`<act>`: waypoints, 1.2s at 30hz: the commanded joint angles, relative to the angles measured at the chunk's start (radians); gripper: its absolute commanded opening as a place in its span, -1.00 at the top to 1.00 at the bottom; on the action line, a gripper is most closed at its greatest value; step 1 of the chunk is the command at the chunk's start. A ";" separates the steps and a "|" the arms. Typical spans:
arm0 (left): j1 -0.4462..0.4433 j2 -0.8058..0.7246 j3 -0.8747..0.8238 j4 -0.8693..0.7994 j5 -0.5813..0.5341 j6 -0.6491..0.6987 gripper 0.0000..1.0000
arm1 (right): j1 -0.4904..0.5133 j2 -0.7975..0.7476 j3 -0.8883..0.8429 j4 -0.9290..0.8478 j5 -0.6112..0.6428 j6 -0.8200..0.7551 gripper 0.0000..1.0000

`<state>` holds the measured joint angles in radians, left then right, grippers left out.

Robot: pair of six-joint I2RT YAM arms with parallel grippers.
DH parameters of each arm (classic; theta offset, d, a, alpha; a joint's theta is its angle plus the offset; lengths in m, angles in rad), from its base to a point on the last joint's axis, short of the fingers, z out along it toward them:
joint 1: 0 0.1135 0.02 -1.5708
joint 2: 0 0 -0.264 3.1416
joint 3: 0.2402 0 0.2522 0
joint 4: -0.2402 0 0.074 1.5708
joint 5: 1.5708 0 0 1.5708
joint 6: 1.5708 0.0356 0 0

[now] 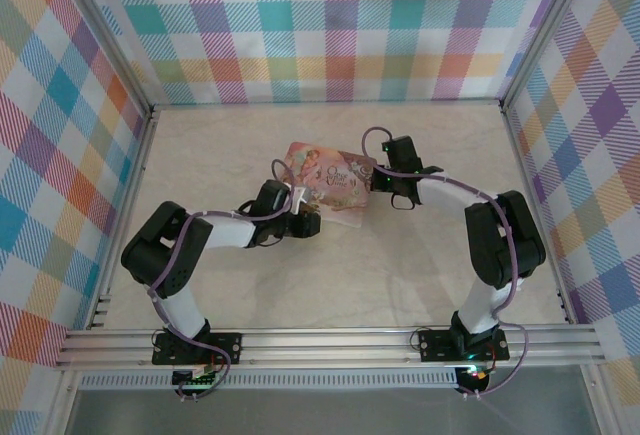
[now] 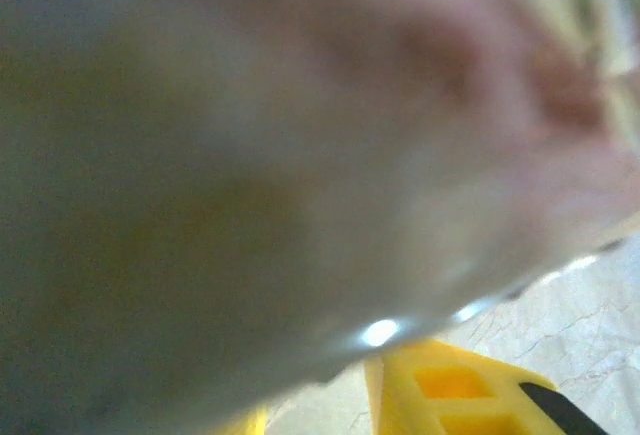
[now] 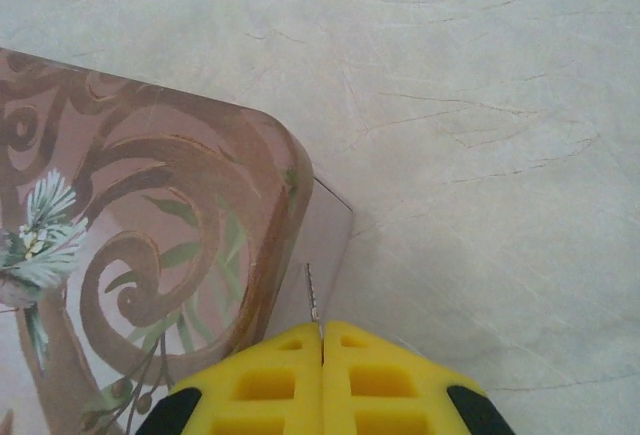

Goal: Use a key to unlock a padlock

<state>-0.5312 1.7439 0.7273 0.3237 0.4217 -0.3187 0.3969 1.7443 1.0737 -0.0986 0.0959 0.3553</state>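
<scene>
Right hand [image 3: 322, 335] pinching key [image 3: 312, 295], beside box [image 3: 150, 245] corner

Glossy box [image 3: 150, 255], yellow plastic right tool [image 3: 321, 330], metal key [image 3: 312, 295]

We take the decorated box [image 1: 325, 170] as reference. At its near-left corner, the left gripper [image 1: 308, 220] and its arm block access. Just beside its right edge stands the right gripper [image 3: 322, 340], fingers pressed together on a key [image 3: 312, 295] that points along the box corner. The table [image 1: 220, 145] lies bare behind the box up to the back wall [image 1: 320, 35], and in front of the box between both arms.
</scene>
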 commanded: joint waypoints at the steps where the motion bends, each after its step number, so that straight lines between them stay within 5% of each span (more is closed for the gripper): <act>1: 0.010 0.023 -0.031 0.113 0.004 -0.058 0.33 | 0.007 0.016 0.026 0.007 -0.027 0.007 1.00; 10: 0.004 0.035 -0.120 0.402 -0.044 -0.111 0.16 | 0.016 0.011 0.011 0.016 -0.035 0.014 1.00; 36: -0.024 0.104 -0.138 0.686 0.119 -0.149 0.04 | 0.026 0.000 0.000 0.017 -0.027 0.016 1.00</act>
<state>-0.5426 1.8465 0.5972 0.8871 0.5064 -0.4606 0.4004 1.7447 1.0737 -0.0937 0.1047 0.3592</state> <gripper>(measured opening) 0.479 0.061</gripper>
